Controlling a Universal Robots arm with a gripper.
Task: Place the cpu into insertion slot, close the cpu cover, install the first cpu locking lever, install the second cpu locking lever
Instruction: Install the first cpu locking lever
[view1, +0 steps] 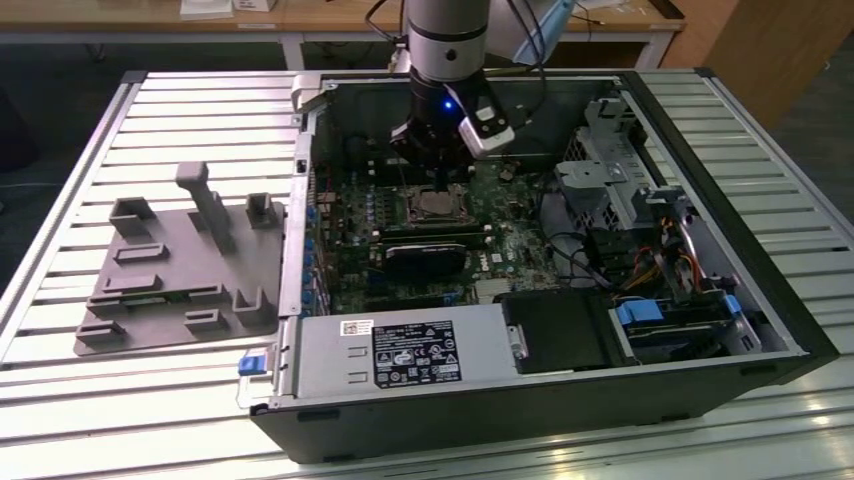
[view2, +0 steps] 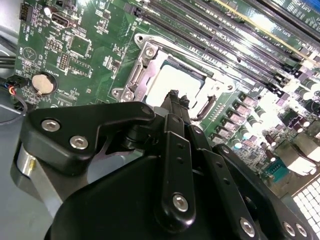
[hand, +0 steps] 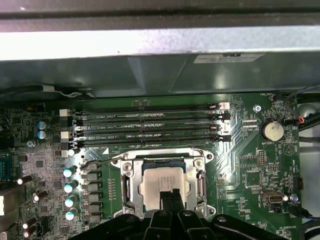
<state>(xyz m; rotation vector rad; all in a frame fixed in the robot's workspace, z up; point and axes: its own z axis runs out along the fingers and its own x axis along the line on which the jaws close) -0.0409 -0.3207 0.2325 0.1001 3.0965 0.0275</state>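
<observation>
On a slatted metal bench (view1: 747, 110), lying on its side with the panel off: a black computer case (view1: 534, 430). Beside it, toward the exterior view's left, a grey moulded fixture (view1: 147, 290). Nearest inside the case, a silver power supply box (view1: 400, 352); behind that, a black card (view1: 424, 258) on the green board. Further in, seated in the insertion slot (hand: 150, 163): the cpu (hand: 155, 182), framed by the cpu cover (hand: 129, 177) lowered flat around it. Directly over the chip, the pincer (hand: 170, 196), clenched tip to tip, gripping nothing. Beyond, long memory slots (hand: 150, 127), then the far wall (hand: 75, 75).
</observation>
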